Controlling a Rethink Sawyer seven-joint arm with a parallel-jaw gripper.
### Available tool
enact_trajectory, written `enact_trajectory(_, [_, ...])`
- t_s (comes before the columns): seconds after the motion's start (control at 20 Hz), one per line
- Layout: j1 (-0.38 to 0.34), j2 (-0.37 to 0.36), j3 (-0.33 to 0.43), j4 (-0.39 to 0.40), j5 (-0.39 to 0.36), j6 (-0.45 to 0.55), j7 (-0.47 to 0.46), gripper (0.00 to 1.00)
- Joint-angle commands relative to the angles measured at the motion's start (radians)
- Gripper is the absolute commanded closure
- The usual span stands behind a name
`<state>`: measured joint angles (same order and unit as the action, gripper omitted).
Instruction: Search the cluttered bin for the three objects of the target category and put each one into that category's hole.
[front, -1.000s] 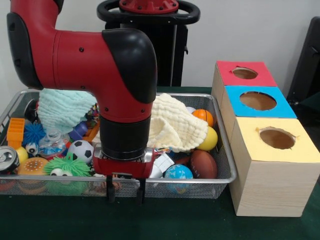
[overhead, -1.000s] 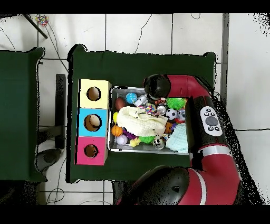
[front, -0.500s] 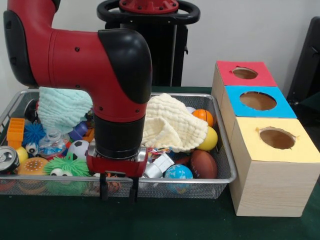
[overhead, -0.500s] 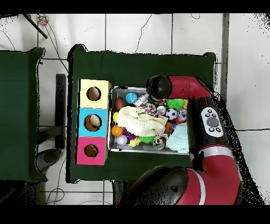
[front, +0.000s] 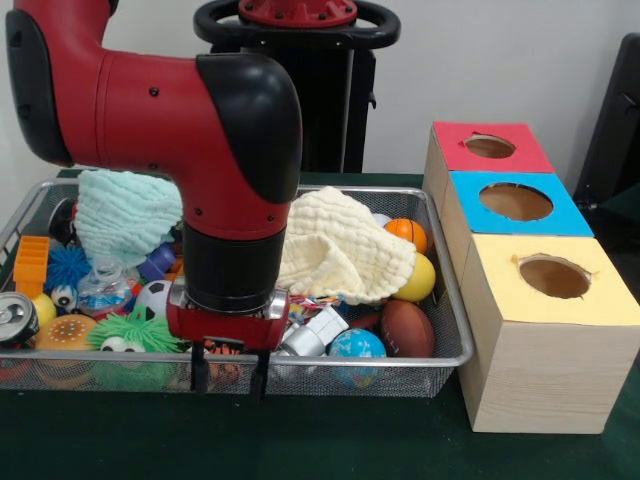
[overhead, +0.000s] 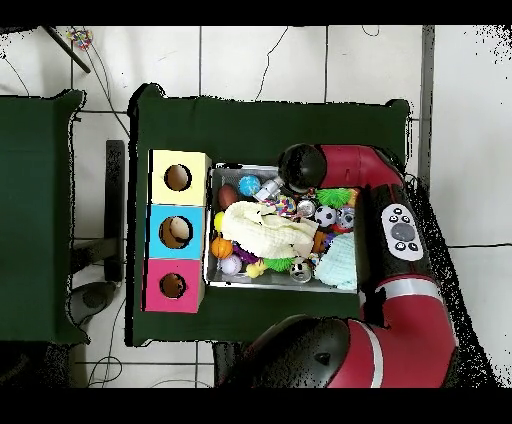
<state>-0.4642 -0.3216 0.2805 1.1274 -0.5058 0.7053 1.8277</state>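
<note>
The bin is a silver wire-mesh basket full of toys; it also shows in the overhead view. The hole is in the red-topped box at the far end of the box row, and shows from overhead. My gripper hangs straight down at the bin's near rim, left of centre. Its fingers are open with nothing between them. In the overhead view the arm's black elbow hides it. Balls in the bin: an orange basketball, a yellow ball, a brown football, a globe ball, a soccer ball.
A cream cloth and a mint cloth cover part of the clutter. A green fuzzy toy, a burger toy, a can and a bottle lie at the left. Blue-topped and yellow-topped boxes stand nearer.
The arm has shifted toward the picture's left along the bin's near rim, carrying the open gripper with it. Nothing in the bin has visibly moved.
</note>
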Motion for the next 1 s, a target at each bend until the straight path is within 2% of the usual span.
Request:
enact_trajectory(0.05, [0.015,-0.044,-0.027,0.041,-0.017,0.101,-0.056,0.0])
enact_trajectory(0.3, [0.025,-0.058,-0.027,0.011,0.002,0.159,-0.071,0.0])
enact_trajectory(1.0, [0.012,-0.135,-0.001,0.058,0.037,0.224,-0.078,0.0])
